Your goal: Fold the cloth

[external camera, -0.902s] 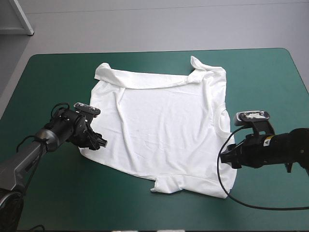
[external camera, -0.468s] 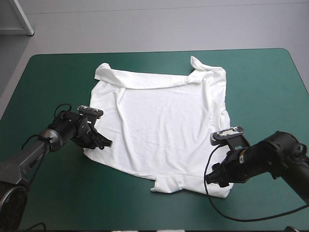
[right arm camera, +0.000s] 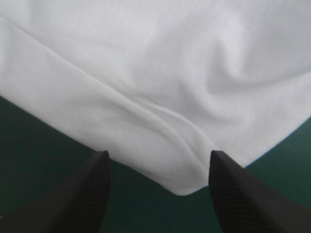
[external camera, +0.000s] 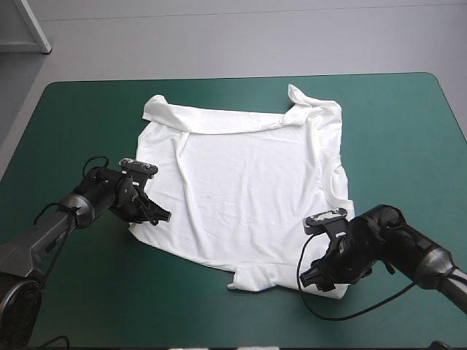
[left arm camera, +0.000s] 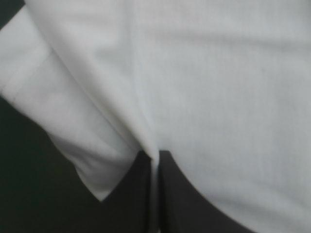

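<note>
Your left pincer [left arm camera: 155,156] grips the shirt [external camera: 248,182] edge; your right pincer [right arm camera: 158,154], wide, straddles its near corner, ready to lift.

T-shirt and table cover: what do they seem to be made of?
The T-shirt seems to be thin, soft fabric, matt white: it lies in soft wrinkles and folds. The cover is teal-green, smooth and matt, lying flat without wrinkles; its exact material cannot be told.
</note>
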